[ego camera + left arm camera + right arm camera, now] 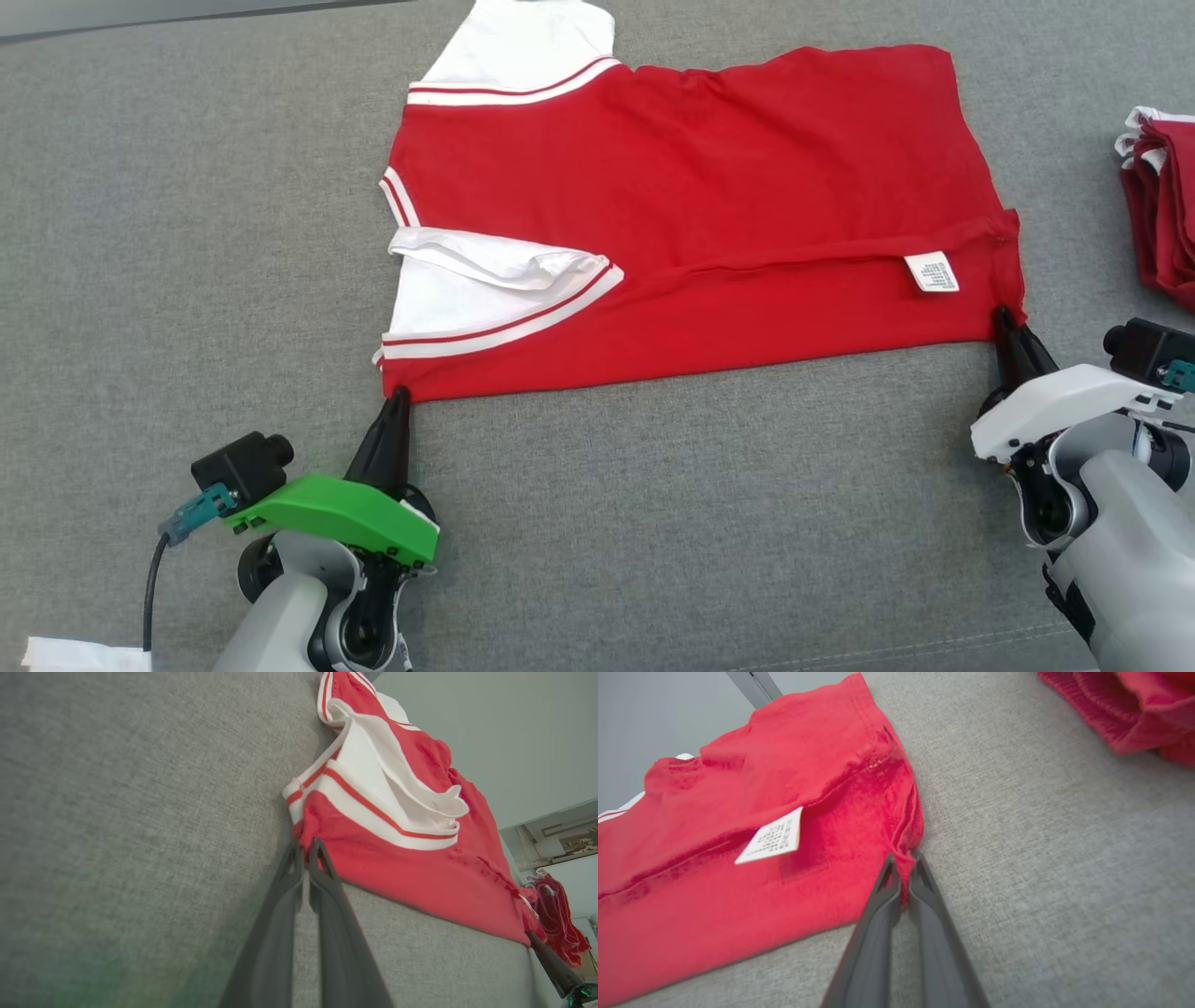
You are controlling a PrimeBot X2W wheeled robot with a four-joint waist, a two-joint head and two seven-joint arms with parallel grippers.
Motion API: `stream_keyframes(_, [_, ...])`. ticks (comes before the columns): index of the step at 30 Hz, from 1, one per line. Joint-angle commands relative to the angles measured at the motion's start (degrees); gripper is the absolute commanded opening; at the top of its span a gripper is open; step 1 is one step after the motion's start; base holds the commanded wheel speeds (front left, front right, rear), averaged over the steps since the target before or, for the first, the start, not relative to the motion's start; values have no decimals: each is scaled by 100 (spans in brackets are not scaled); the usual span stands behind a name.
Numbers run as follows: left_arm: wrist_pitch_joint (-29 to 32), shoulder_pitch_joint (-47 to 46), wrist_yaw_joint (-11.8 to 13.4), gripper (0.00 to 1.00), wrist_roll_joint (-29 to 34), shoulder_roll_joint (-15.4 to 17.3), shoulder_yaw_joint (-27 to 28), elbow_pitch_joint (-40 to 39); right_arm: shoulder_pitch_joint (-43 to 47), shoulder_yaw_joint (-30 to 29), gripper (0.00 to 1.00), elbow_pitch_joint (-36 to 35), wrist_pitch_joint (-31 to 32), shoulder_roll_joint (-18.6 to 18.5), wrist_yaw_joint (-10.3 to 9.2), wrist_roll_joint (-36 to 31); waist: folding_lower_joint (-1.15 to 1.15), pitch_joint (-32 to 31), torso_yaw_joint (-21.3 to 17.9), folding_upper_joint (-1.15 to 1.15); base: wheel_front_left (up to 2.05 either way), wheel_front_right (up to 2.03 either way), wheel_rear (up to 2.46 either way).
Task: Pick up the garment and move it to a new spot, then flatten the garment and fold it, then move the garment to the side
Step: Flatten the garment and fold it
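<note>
Clamped tight in left gripper (400, 396): garment (709, 177) corner by sleeve. Clamped tight in right gripper (1004, 317): hem corner. Spread flat beyond both tips, btwn them.

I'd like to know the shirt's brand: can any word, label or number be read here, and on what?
The white tag on the red shirt: rows of tiny dark print, too small and blurred to read.
No other words, numbers or signs can be made out.
</note>
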Motion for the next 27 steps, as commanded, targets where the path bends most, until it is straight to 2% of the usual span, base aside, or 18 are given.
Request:
stream_keyframes(1, [-83, 91, -15, 0, 63, 84, 19, 9, 142, 51, 0, -58, -13, -94, -7, 60, 0, -47, 10, 0, 0, 0, 0])
stream_keyframes(8, [-188, 556, 79, 0, 79, 153, 0, -380, 744, 75, 0, -502, -14, -399, -10, 155, 0, -255, 39, 0, 0, 0, 0])
stream_keyframes(14, [-186, 1095, 284, 0, -3, 237, 26, -843, 1286, -1, 0, -950, -14, -566, -10, 148, 0, -370, 97, 0, 0, 0, 0])
stream_keyframes(27, [134, 2390, 999, 0, -208, 497, -18, -2063, 2713, -510, 0, -1984, -15, -923, -15, -31, 0, -469, 280, 0, 0, 0, 0])
